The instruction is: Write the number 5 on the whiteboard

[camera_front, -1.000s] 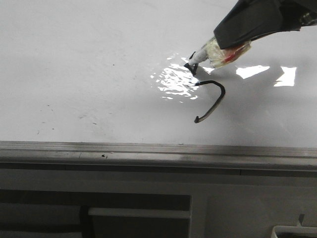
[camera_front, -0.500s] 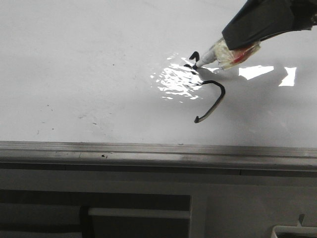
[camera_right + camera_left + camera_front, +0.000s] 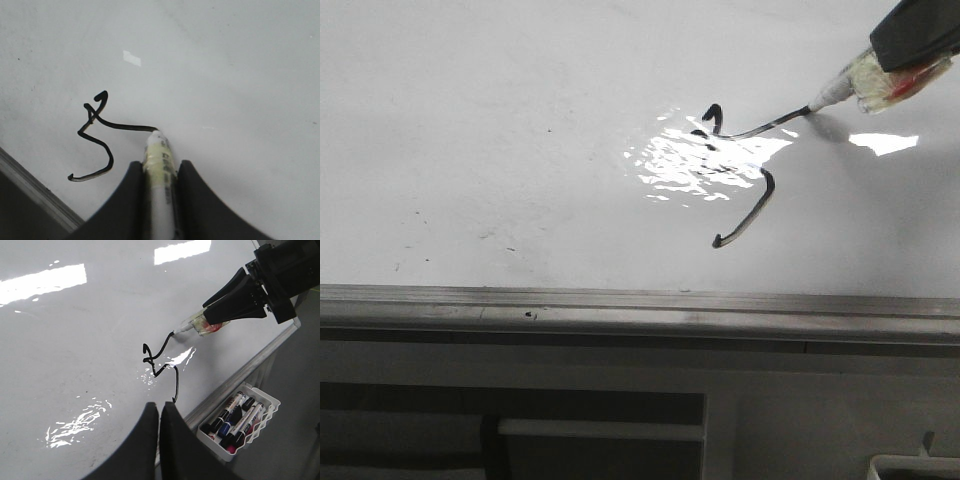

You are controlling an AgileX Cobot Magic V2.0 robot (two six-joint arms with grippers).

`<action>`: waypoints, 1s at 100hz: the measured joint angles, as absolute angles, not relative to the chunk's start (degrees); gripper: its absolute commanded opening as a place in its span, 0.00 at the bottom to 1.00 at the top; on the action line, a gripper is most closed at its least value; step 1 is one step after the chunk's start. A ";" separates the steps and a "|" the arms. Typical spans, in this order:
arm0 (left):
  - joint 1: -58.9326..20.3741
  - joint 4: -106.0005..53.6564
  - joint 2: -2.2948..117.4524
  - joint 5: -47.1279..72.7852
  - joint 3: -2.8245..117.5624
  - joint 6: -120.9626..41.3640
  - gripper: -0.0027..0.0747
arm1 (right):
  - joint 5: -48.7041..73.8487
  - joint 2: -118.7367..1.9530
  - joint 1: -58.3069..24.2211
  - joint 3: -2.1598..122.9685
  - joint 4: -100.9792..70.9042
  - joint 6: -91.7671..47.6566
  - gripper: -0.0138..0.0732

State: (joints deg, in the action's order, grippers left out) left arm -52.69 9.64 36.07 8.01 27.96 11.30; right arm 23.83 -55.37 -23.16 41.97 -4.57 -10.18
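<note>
The whiteboard (image 3: 500, 110) lies flat and glossy in the front view. On it is the number 5 (image 3: 758, 211) in thin black strokes, with a hooked tail and a long slanted top bar. My right gripper (image 3: 918, 38) is shut on a taped marker (image 3: 855, 88). The marker's tip rests on the board at the right end of the top bar. In the right wrist view the marker (image 3: 159, 160) sits between the jaws, its tip meeting the number 5 (image 3: 125, 127). The left gripper (image 3: 160, 409) is well away from the number 5 (image 3: 176, 382), shut and empty.
A grey metal edge strip (image 3: 640, 300) runs along the board's near side. A white tray (image 3: 260, 395) with several markers hangs beside that edge (image 3: 250, 371). A bright light reflection (image 3: 690, 160) covers part of the figure.
My right gripper has moved right with the marker, drawing the top bar from the figure's upper left out to the right. The left gripper's motion cannot be judged.
</note>
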 measured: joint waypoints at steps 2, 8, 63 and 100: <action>-52.69 9.64 36.07 8.01 27.96 11.30 0.01 | 23.86 -55.37 -23.05 41.97 -4.57 -10.18 0.11; -52.69 9.64 36.07 8.01 27.96 11.30 0.01 | 23.86 -55.10 -23.05 41.97 -4.57 -10.18 0.11; -52.84 9.74 39.17 9.67 29.87 10.09 0.72 | 28.06 -48.76 -44.92 45.50 -2.88 -18.41 0.11; -63.01 9.97 51.50 20.22 38.76 -2.94 0.52 | 25.67 -58.03 -54.53 45.50 -2.70 -26.28 0.11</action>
State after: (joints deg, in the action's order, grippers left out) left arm -63.01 9.97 51.50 20.22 38.76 -2.94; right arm 25.67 -58.03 -54.53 45.50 -2.70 -26.28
